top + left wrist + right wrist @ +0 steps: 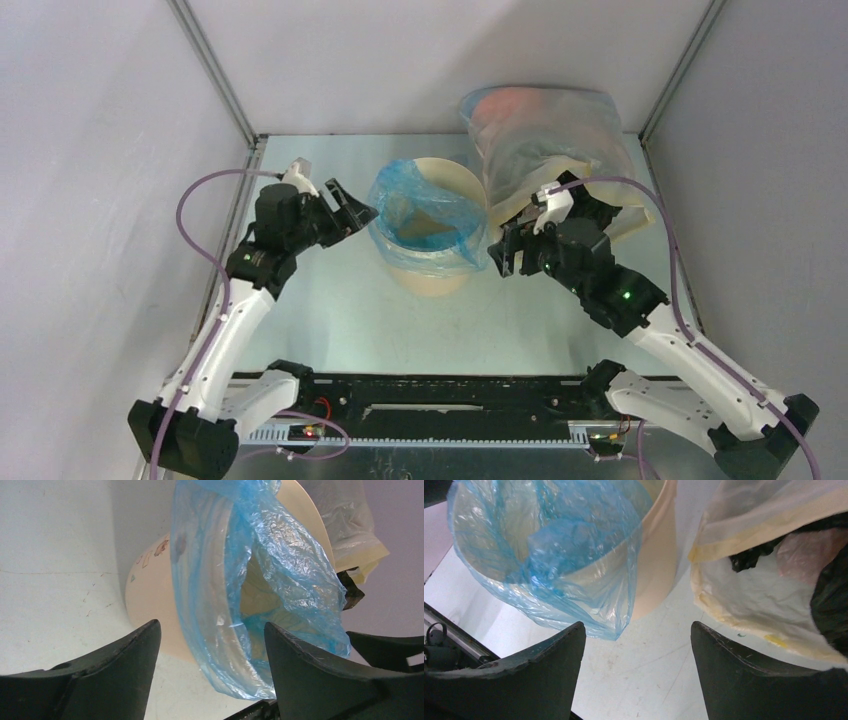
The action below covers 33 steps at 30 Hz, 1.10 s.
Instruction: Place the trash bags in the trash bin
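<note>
Left end effector (pixel 350 212) and right end effector (pixel 505 250): both wide open, empty, flanking bin (pixel 445 282) on bench (pixel 330 310). Bag (pixel 425 215) sits in bin, mouth folded over near rim, far rim bare. Judged mostly done; seating the far edge is left.

trash bag (pixel 425 212): 1 | trash bin (pixel 150 595): 1 | plastic sack (pixel 560 130): 1

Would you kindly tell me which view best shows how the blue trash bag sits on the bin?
The top external view: it looks into the trash bin and shows the trash bag draped over most of its rim. The left wrist view sees it side-on; the right wrist view crops both.
</note>
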Tool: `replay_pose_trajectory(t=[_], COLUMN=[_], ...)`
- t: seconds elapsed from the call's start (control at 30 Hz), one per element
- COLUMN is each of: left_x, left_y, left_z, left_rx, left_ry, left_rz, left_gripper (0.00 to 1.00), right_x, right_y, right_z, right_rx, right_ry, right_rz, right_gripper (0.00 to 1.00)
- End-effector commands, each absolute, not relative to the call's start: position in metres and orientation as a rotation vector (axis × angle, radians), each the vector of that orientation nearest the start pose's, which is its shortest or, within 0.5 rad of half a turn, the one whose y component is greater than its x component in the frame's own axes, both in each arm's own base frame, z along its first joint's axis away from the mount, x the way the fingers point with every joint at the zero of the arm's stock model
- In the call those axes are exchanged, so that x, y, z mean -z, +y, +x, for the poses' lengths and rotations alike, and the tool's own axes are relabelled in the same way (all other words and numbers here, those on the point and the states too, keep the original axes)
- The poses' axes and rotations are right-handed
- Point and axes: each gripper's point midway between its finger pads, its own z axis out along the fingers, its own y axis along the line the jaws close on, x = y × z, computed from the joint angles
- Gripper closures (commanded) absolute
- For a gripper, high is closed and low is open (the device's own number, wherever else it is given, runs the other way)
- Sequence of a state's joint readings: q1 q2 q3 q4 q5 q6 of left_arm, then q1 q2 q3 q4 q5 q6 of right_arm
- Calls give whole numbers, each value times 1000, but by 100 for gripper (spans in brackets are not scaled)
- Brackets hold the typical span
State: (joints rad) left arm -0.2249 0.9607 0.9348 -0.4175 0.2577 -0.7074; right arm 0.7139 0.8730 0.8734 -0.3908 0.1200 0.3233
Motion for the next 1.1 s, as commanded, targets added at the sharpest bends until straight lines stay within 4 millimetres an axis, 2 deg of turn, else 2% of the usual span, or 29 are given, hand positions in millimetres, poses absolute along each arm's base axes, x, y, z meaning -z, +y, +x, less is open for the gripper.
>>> replay_pose_trajectory(t=[0.0,0.2,0.43,0.6,0.73,0.9,1.07], left_x=[-265,-265,-261,-261,-261,-262,-264], left_y=[-146,-151,-157,-162,-165,-171,-173], left_z=[294,297,299,301,302,300,299], left_rx=[769,707,654,659,659,693,697], left_ry=[2099,2126,2218,2237,2247,2263,2271], left_rz=[-311,-269,-210,-182,-174,-145,-125], left_gripper=[20,37,42,53,54,55,56], right_x=[-288,-327,-352,-349,-340,-322,-306], right_y=[198,228,273,304,324,342,348], right_z=[245,261,287,310,330,340,348], right_rx=[-521,-548,-656,-693,-699,-730,-716], right_ry=[1878,1835,1849,1871,1903,1962,1990], right_rz=[-388,-555,-719,-797,-839,-893,-920], right_gripper=[23,33,36,36,36,40,43])
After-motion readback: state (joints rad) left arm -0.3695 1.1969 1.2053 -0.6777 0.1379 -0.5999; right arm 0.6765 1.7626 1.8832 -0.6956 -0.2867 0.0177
